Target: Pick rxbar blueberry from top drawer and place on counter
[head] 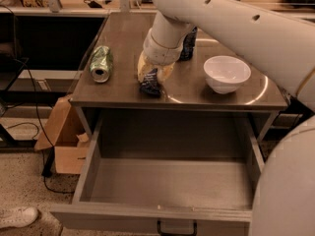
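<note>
While hand [153,76] sits over rxbar blueberry [149,86] on counter [123,48]: crinkled.

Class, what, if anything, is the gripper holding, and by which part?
Cannot be told: the gripper sits over the far end of the rxbar blueberry on the counter, its grip hidden.

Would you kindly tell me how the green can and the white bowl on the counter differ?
The green can lies on its side near the left edge of the counter; the white bowl stands upright toward the right. The can is green, its round end facing the camera; the bowl is white, its opening facing up. Both rest on the counter, flanking the claw, which sits at the rxbar blueberry.
</note>
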`<action>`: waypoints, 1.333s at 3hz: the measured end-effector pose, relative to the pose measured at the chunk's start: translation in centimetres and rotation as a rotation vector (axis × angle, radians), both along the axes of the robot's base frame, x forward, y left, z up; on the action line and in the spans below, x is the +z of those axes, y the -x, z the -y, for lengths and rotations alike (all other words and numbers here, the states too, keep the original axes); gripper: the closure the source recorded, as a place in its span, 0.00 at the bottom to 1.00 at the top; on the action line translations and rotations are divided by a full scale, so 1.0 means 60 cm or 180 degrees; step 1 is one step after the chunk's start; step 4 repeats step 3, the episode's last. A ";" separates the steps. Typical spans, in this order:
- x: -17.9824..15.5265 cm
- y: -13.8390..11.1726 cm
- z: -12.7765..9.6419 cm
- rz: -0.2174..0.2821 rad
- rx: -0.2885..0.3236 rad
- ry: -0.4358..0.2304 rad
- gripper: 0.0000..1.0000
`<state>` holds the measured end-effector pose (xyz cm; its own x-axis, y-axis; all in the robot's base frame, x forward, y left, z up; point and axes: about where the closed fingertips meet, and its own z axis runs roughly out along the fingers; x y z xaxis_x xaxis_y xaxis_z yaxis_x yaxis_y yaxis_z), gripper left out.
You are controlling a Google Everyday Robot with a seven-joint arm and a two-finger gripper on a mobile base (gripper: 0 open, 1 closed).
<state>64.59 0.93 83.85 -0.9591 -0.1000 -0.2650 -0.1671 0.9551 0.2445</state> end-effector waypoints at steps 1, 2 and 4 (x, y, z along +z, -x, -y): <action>0.000 0.000 0.000 0.0000 0.0000 0.0000 0.12; 0.000 0.000 0.000 0.0000 0.0000 0.0000 0.00; 0.000 0.000 0.000 0.0000 0.0000 0.0000 0.00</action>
